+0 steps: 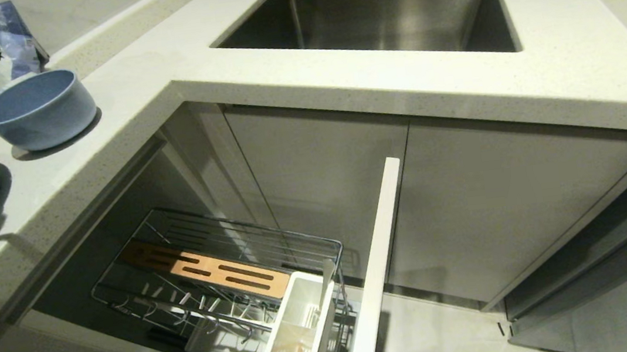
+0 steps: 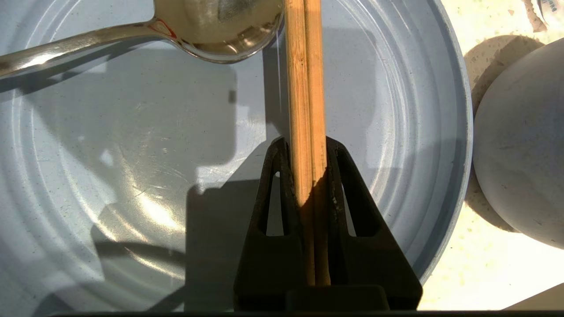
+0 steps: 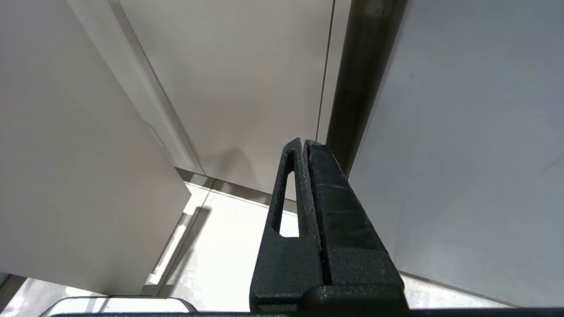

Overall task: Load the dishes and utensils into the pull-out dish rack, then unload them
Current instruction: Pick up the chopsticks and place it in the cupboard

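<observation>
Jaws of left gripper point(image 2: 307, 145) clamp chopsticks point(image 2: 305, 88) over plate point(image 2: 132, 176), spoon point(image 2: 211, 31) just beyond fingertips; right gripper point(image 3: 305, 143) pinched closed, empty.

Left gripper point(image 2: 308, 147) clamped on chopsticks point(image 2: 305, 88) over plate point(image 2: 132, 176); spoon point(image 2: 145, 31) on plate, bowl point(image 2: 524, 145) beside.

pale-blue plate point(image 2: 110, 176) & bowl point(image 1: 38, 110), light-wood chopsticks point(image 2: 306, 88), silver spoon point(image 2: 211, 26), black pincer point(image 2: 306, 145)

The bowl point(image 2: 520, 145) stands just beside the plate point(image 2: 132, 176), crowding one side; the spoon point(image 2: 132, 35) crosses another.
</observation>
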